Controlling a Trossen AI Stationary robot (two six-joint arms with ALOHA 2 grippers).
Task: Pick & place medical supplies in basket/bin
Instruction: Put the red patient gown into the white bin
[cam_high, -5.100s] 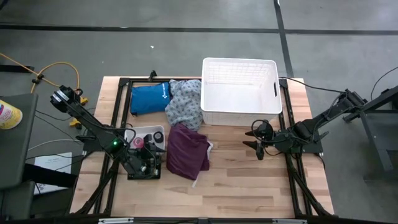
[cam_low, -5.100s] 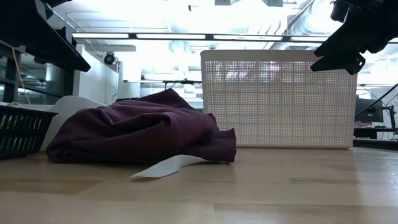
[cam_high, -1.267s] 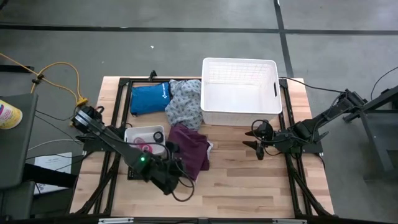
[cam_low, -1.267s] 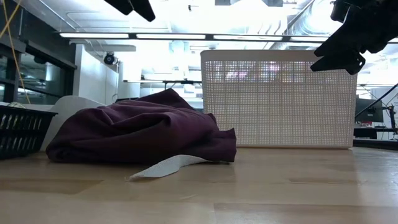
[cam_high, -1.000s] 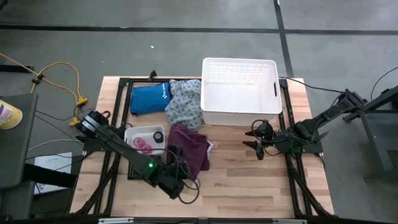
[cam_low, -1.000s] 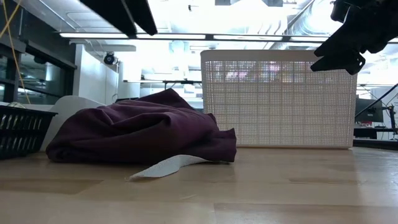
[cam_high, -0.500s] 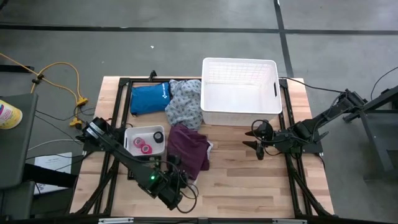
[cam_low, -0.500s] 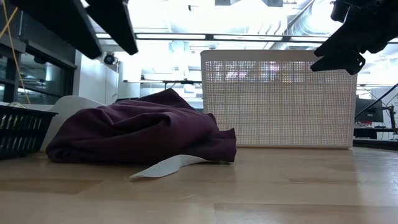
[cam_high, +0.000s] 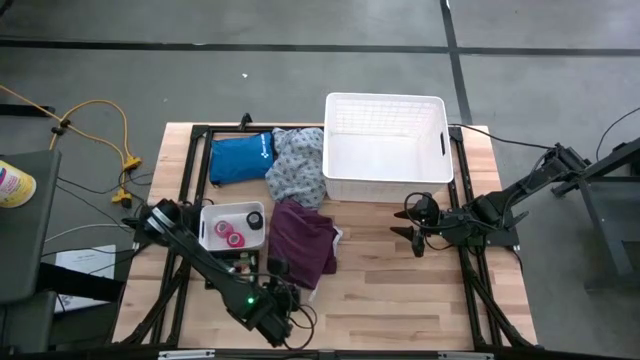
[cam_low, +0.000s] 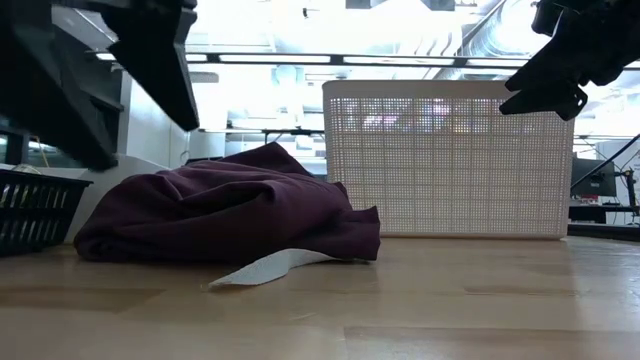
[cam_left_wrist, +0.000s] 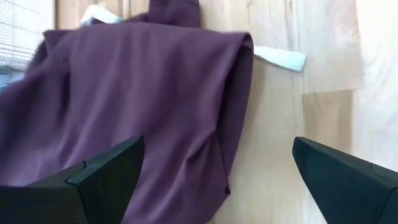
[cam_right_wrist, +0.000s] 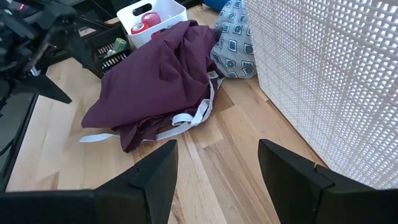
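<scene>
Wooden counter (cam_high: 400, 290) carries a white lattice basket (cam_high: 386, 148) at its far side and a maroon garment (cam_high: 303, 243) near the middle. Left hand (cam_high: 283, 313), fingers spread wide and empty, hovers by the garment's near edge. Right hand (cam_high: 413, 222), partly spread and empty, waits near the basket's front wall.
</scene>
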